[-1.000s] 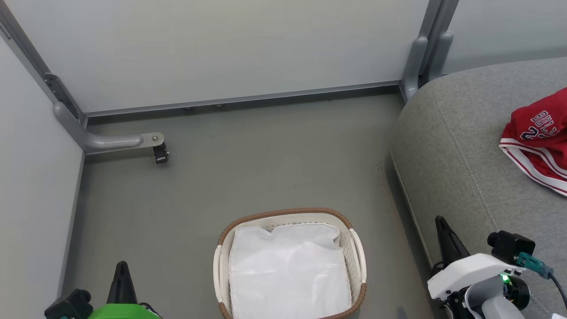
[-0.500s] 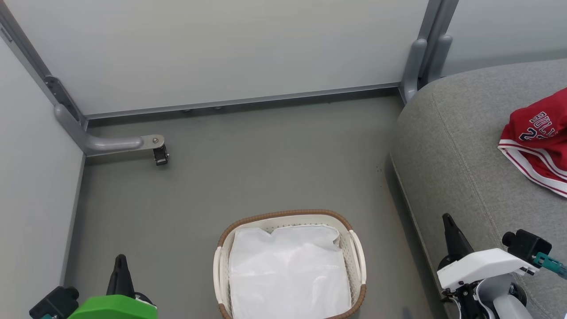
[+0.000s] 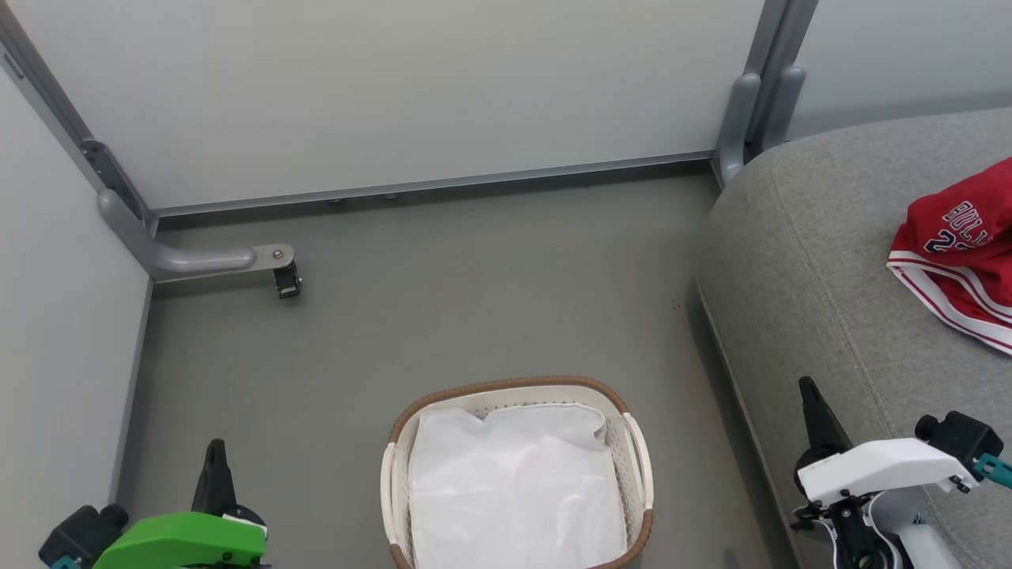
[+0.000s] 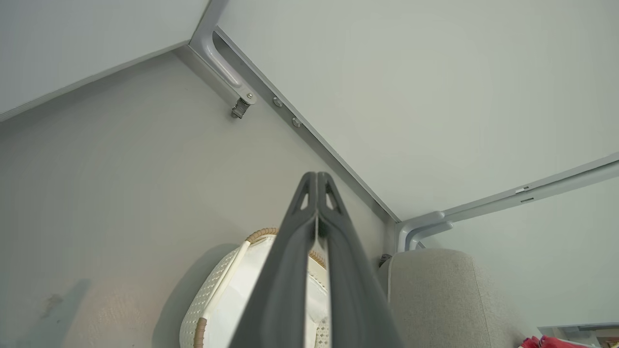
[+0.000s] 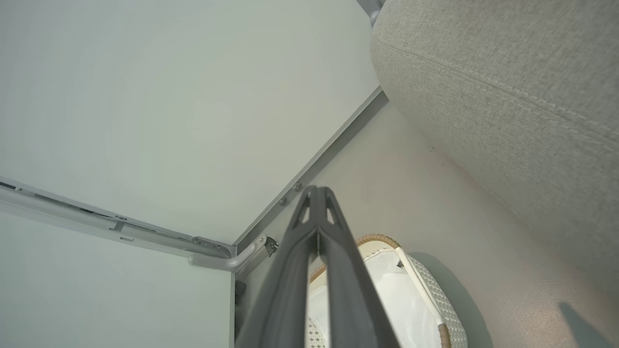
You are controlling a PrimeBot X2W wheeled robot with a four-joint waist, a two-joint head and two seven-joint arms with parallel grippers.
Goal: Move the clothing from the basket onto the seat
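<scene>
A lab-style mock-up of a home corner: pale partition panels (image 3: 395, 95) in grey metal frames (image 3: 759, 103), a support foot on a caster (image 3: 287, 280), bare grey floor (image 3: 474, 276), a fabric seat (image 3: 814, 237) and a laundry basket (image 3: 506, 384).

Right edge cuts clothing (image 3: 961, 245); bottom edge cuts basket (image 3: 506, 386).

The red clothing (image 3: 958, 237) bears the letters "BULL" above a partly cut-off "2"

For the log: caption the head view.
Red jersey clothing lies on grey fabric seat; white perforated basket holds white sheet.
</scene>
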